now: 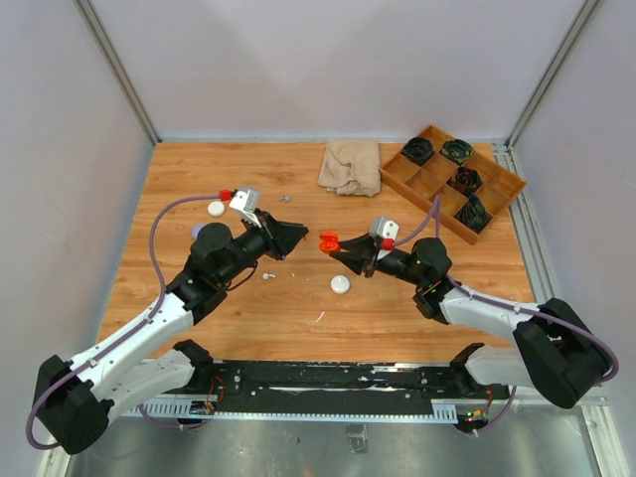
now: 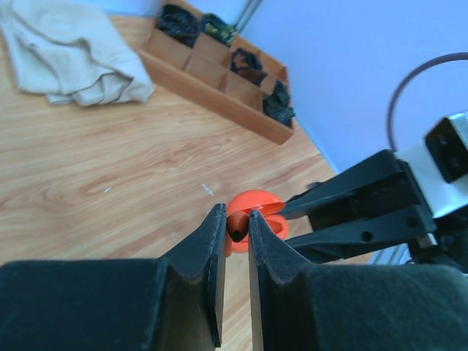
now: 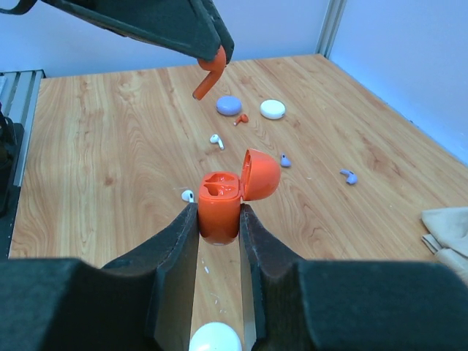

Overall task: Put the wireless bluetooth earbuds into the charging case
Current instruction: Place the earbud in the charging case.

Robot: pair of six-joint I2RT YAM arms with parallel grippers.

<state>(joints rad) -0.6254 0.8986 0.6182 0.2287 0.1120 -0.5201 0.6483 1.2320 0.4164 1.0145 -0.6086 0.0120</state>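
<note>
My right gripper (image 3: 219, 213) is shut on an open orange charging case (image 3: 219, 206), lid hinged back, both sockets empty; the pair shows mid-table in the top view (image 1: 335, 243). My left gripper (image 2: 236, 219) is shut on an orange earbud (image 2: 240, 225), held just above and beside the case (image 2: 257, 205); in the right wrist view the earbud (image 3: 208, 77) hangs from it with its stem down. Loose on the table lie white earbuds (image 3: 216, 140) (image 3: 188, 195), pale purple earbuds (image 3: 285, 160) (image 3: 349, 175) and another orange earbud (image 3: 240, 118).
Round cases lie on the wood: a white one (image 1: 341, 284), a white one (image 1: 216, 208) and a pale purple one (image 3: 229, 105). A beige cloth (image 1: 350, 165) and a wooden compartment tray (image 1: 452, 179) holding dark cables sit at the back right.
</note>
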